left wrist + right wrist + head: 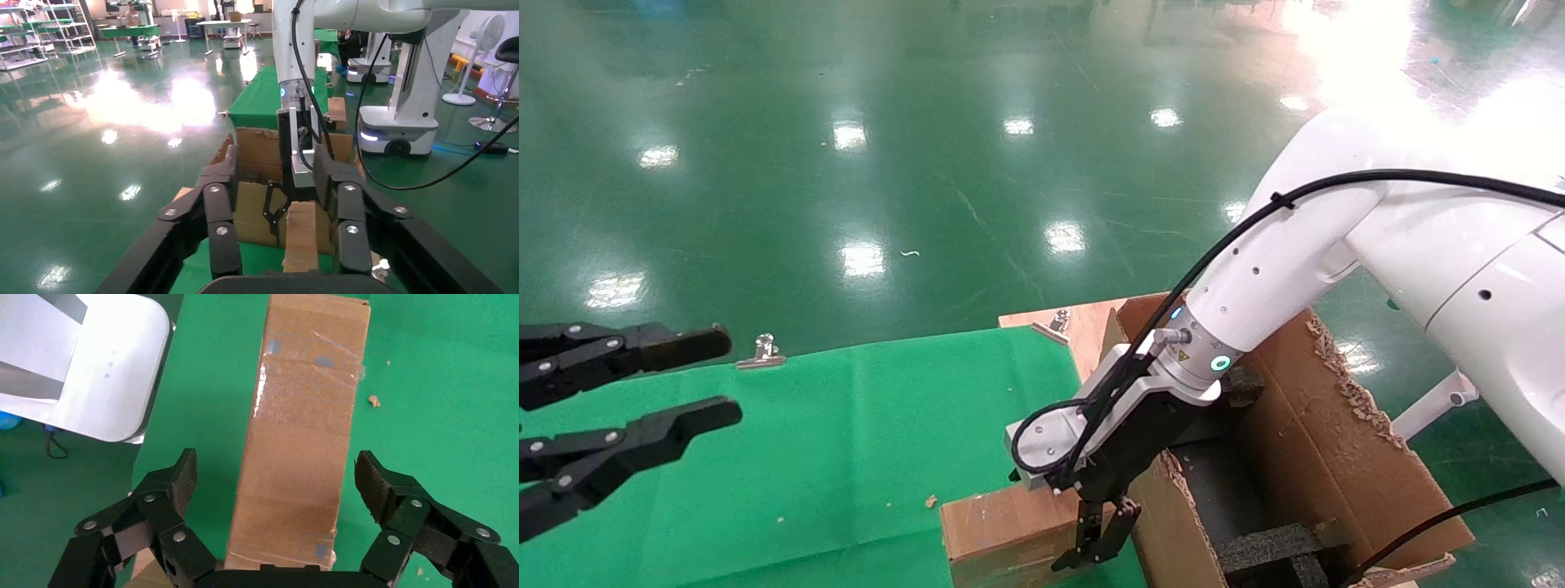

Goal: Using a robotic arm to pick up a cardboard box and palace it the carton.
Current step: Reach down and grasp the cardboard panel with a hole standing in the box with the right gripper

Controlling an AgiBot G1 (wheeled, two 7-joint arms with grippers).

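I had the right tool [275,490] wide open, straddling the cardboard box [303,435] on the worktop [829,441]; grasp and move into the carton [1328,441] left; left tool [682,380] idle, open

A glossy green floor fills the upper half of the scene. Below it lies a worktop [846,441] covered in green cloth, with a small metal clip [761,352] at its far edge. At the left edge, the left pincer [703,377], all black, hangs above the cloth with its two fingers spread apart. From the right, the white robotic arm [1336,261] reaches down, a teal ring light at its wrist and a black cable along it. The right pincer [1097,545] points downward at the near end of the cardboard box [1001,531], fingers parted. Just to the right of it stands the carton [1336,441], open, with ragged flaps and black foam inside.
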